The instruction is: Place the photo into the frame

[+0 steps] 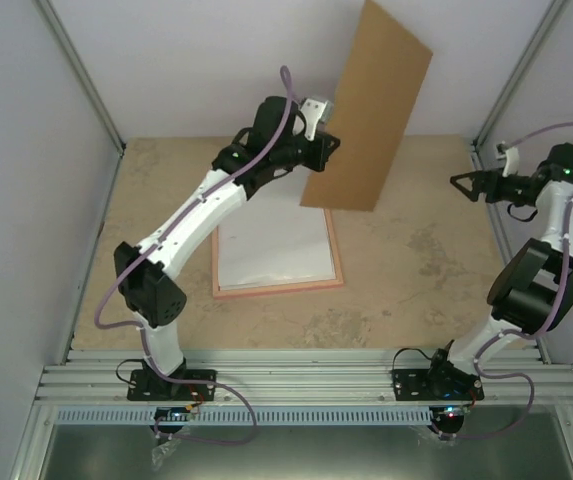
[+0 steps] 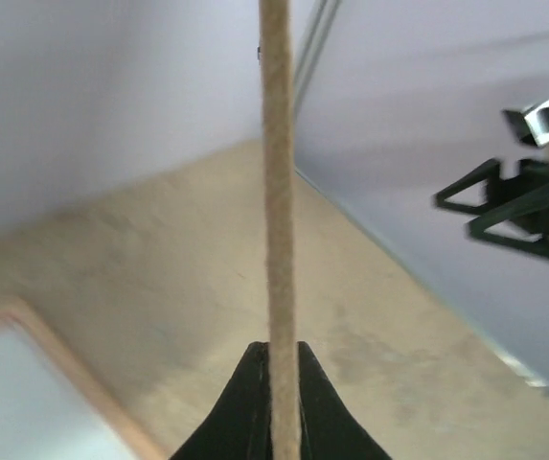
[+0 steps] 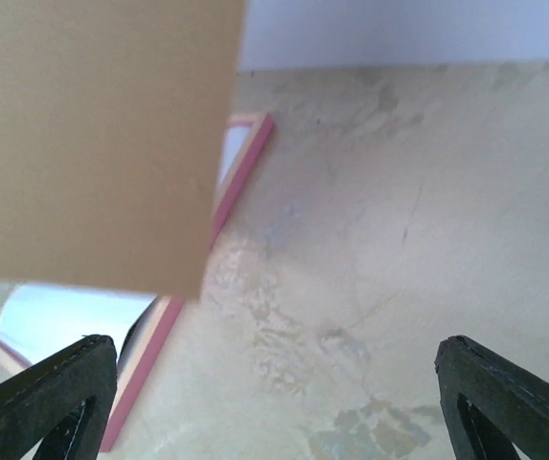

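Observation:
The pink frame (image 1: 278, 290) lies flat on the table under my left arm. A white sheet (image 1: 271, 248) fills it. No printed side shows, so I cannot tell whether that sheet is the photo. My left gripper (image 1: 328, 140) is shut on the edge of a plain brown cardboard sheet (image 1: 371, 105), which it holds upright in the air over the frame's far right corner. In the left wrist view the cardboard (image 2: 276, 192) is edge-on between the shut fingers of that gripper (image 2: 279, 347). My right gripper (image 1: 461, 187) hangs open and empty at the right, pointing left.
In the right wrist view the cardboard (image 3: 92, 134) covers part of the frame (image 3: 240, 177), and bare mottled table lies between the open fingertips of the right gripper (image 3: 274, 350). Grey walls with metal posts (image 1: 86, 85) close in the table.

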`<state>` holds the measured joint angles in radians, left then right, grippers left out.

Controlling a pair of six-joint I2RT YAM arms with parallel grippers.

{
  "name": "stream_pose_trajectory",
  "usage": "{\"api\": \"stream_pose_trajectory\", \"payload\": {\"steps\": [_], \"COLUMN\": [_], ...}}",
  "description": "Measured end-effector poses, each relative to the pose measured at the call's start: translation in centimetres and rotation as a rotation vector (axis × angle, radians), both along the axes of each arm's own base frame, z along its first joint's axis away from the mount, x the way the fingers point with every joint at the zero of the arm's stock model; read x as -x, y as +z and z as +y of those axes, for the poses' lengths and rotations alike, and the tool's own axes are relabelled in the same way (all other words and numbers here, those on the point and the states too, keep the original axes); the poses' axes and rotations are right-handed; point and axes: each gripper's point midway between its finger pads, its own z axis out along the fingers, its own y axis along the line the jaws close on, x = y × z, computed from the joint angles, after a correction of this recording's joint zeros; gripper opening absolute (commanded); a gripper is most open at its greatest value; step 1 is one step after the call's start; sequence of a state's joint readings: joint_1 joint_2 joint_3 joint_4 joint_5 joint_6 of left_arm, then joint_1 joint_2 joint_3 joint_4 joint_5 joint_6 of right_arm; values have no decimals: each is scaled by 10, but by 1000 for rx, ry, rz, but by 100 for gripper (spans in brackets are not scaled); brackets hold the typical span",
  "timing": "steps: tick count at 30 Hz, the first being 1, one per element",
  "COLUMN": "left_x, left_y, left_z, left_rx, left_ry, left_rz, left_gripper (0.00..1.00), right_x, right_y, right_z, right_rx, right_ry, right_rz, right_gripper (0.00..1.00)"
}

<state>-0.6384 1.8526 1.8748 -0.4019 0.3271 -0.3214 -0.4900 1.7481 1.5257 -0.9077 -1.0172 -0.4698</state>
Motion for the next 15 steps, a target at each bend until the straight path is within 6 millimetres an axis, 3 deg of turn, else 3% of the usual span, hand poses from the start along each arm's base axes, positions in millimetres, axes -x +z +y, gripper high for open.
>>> {"api": "stream_pose_trajectory", "payload": {"steps": [5,8,11,15], "left_x": [12,31,65,95], "left_y": [64,82,69,28], "left_z": [27,52,87,123], "left_rx": [-278,-458,-655,-917], "left_ry": [77,111,86,16], "left_rz": [-403,-630,-847,-1065], "left_gripper": [0,0,0,0], "right_x": [3,11,17,15], "right_y": [49,72,90,116], "right_z": [-26,-26,-17,-18], "right_rx": [-56,-100,-121,-86], "right_ry": [-56,-62,-47,-42], "right_rz": [-92,-127,-157,-218], "right_gripper": [94,94,95,96]}}
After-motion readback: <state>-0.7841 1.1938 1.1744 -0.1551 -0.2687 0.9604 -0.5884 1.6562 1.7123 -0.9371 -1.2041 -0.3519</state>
